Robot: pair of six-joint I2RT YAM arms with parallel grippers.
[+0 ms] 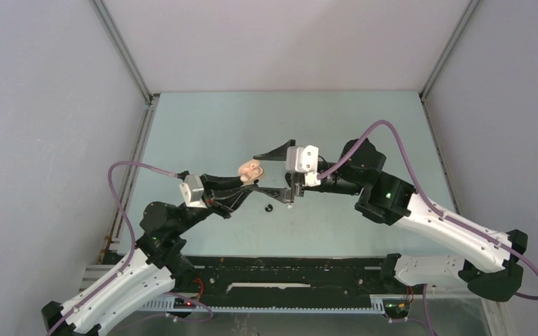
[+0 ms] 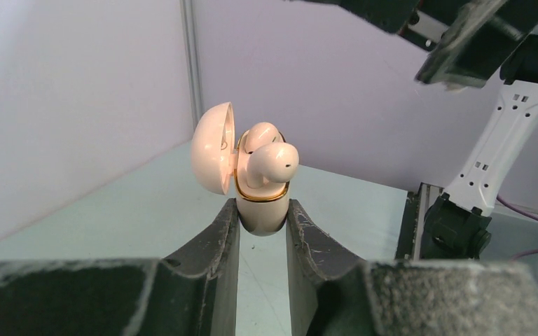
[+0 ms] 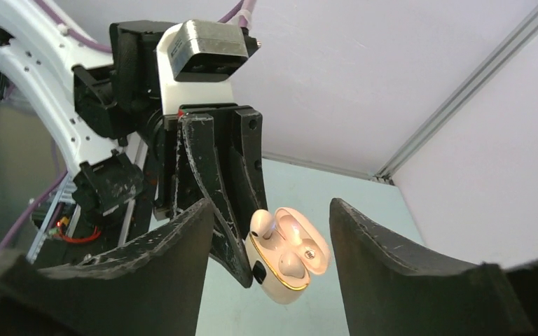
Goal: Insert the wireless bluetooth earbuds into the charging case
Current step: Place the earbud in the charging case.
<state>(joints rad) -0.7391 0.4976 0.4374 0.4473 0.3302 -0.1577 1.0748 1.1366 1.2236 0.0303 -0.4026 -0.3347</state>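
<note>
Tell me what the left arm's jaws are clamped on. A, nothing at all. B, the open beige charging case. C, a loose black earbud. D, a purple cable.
B: in the left wrist view the left jaws pinch the base of the charging case, lid open, earbuds sitting in it.

From above, a tiny black thing [image 1: 267, 208] lies on the bench [image 1: 217, 126]. It is too small to tell what it is. The charging case [image 1: 251, 170] is just a little beige blob there.

In the left wrist view, the bottom of the case is hidden between the left fingers [image 2: 217, 245], which look blurry up close. The lower halves of the earbuds [image 2: 273, 164] are hidden inside the case. The right arm [image 2: 508, 126] is cut off by the top edge.

In the right wrist view, the right fingers [image 3: 175, 259] are cut off at the bottom edge.
</note>
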